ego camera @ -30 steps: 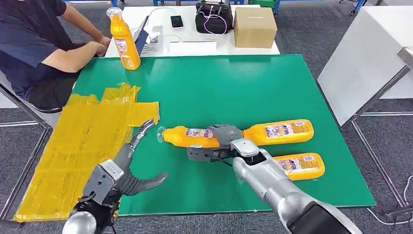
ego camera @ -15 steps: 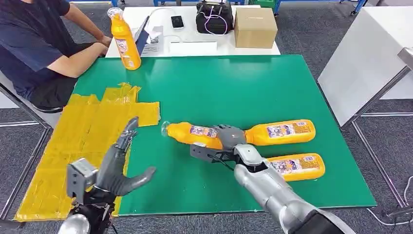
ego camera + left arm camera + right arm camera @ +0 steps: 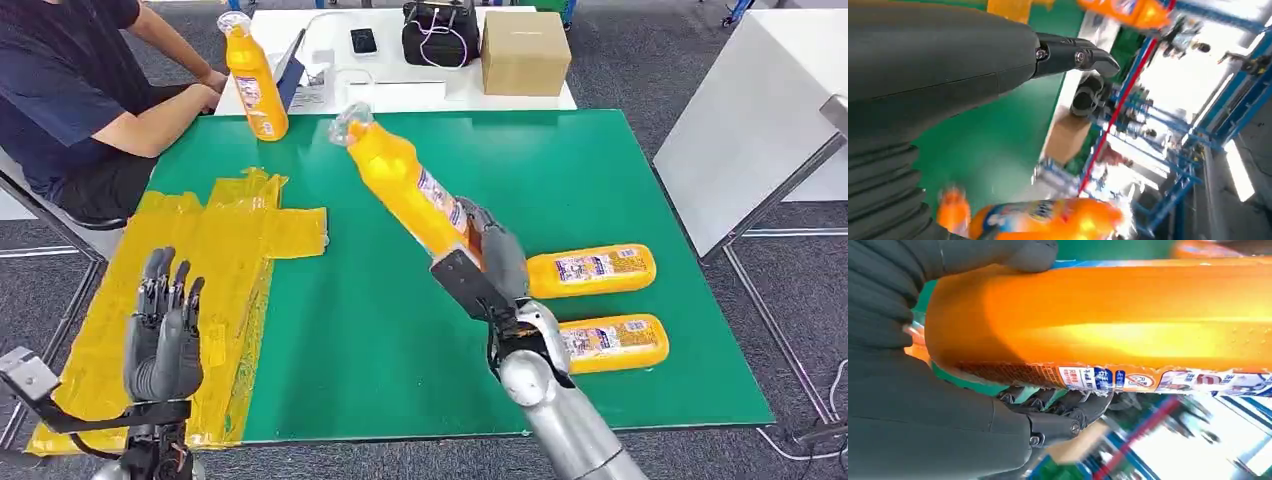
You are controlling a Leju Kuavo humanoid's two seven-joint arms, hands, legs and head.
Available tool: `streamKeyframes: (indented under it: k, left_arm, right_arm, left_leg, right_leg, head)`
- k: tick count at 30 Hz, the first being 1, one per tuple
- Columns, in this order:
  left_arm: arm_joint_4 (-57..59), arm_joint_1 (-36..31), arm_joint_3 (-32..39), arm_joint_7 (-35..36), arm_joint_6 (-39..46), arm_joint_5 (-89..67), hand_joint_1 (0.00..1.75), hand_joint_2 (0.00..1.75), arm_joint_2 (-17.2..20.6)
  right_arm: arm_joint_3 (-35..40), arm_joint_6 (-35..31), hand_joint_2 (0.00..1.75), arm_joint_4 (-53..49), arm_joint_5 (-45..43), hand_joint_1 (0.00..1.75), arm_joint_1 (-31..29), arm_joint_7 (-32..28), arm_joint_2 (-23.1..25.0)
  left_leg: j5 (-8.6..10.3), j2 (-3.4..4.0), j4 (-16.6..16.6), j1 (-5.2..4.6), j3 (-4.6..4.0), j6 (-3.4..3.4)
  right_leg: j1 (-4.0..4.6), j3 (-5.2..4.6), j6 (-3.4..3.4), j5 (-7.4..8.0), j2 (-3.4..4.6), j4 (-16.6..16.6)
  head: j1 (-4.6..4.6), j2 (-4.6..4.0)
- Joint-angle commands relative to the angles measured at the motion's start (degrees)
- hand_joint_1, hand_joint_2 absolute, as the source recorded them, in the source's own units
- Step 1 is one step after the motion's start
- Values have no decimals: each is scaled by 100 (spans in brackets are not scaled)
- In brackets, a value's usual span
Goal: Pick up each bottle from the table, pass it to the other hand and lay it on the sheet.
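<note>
Orange bottle gripped by right robot hand; left robot hand open, empty

Silver arms; dark grey right hand, left hand, ribbed covers.

Orange bottles with white-and-blue printed labels, green table, yellow sheet, brown cardboard box, dark grey hand, silver arm

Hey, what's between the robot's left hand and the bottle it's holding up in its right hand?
In the head view, just bare green table and the yellow sheet's edge separate the left hand from the raised bottle.
</note>
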Motion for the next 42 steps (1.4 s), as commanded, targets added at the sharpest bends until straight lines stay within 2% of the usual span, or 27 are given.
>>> streamKeyframes:
  k: [1,3,4,7,10,17,19,28,31,42]
  left_arm:
    - [320,-169,-341,336,-237,438,0,175,152]
    - [325,-168,-335,336,-237,438,0,175,159]
    - [341,-173,-368,401,-341,536,0,175,206]
    - [326,-224,-500,438,-550,350,0,175,286]
    - [270,-292,-642,477,-702,180,0,175,346]
    - [82,-449,-970,437,-1407,19,0,175,503]
    - [31,-447,-1005,416,-1570,123,0,175,536]
    - [11,-471,-1081,418,-1957,537,0,175,603]
    - [-2,-356,-1193,208,-2125,501,0,175,881]
    - [6,-463,-1319,192,-2437,461,0,175,1032]
  right_arm:
    - [453,72,175,-1163,-193,175,113,-67,-388]
    - [451,73,175,-1147,-193,175,121,-67,-400]
    - [517,228,175,-1122,-374,175,91,-169,-429]
    - [831,684,175,-1366,-769,175,256,-528,-536]
    - [1182,891,175,-1588,-884,175,370,-691,-639]
    - [1509,2397,175,-1280,-2648,175,274,-770,-674]
    - [1564,2560,175,-1328,-2714,175,266,-862,-724]
    - [1711,2849,175,-1453,-2819,175,275,-915,-751]
    - [1676,2952,175,-1336,-2825,175,284,-1008,-744]
    - [1683,3173,175,-1250,-2890,175,293,-1057,-722]
  left_leg:
    - [-1,-1,-2,0,8,-2]
    - [-9,2,-2,3,26,-4]
    - [-1,0,-4,-1,8,-2]
    - [-8,-3,-4,4,25,-4]
    - [-7,-2,-5,3,22,-4]
    - [-9,3,0,6,24,-4]
    - [-7,4,-2,3,21,-4]
    - [-6,4,-2,3,14,-4]
    - [-6,8,-4,1,14,-4]
    - [-14,13,-3,6,35,-5]
  right_leg:
    - [1,11,0,-3,-5,-4]
    - [4,30,-2,-9,-5,-7]
    - [0,9,-1,-2,-4,-4]
    - [5,31,-2,-9,-8,-8]
    - [4,26,-2,-8,-7,-8]
    - [7,30,-1,-7,-2,-7]
    - [5,24,-1,-6,-1,-6]
    - [3,18,-2,-5,0,-4]
    - [2,16,-2,-4,4,-4]
    - [8,41,-3,-10,6,-10]
  head:
    - [0,0]
    - [2,0]
    - [0,0]
    - [2,0]
    - [0,0]
    - [0,0]
    - [0,0]
    - [2,0]
    - [0,0]
    - [0,0]
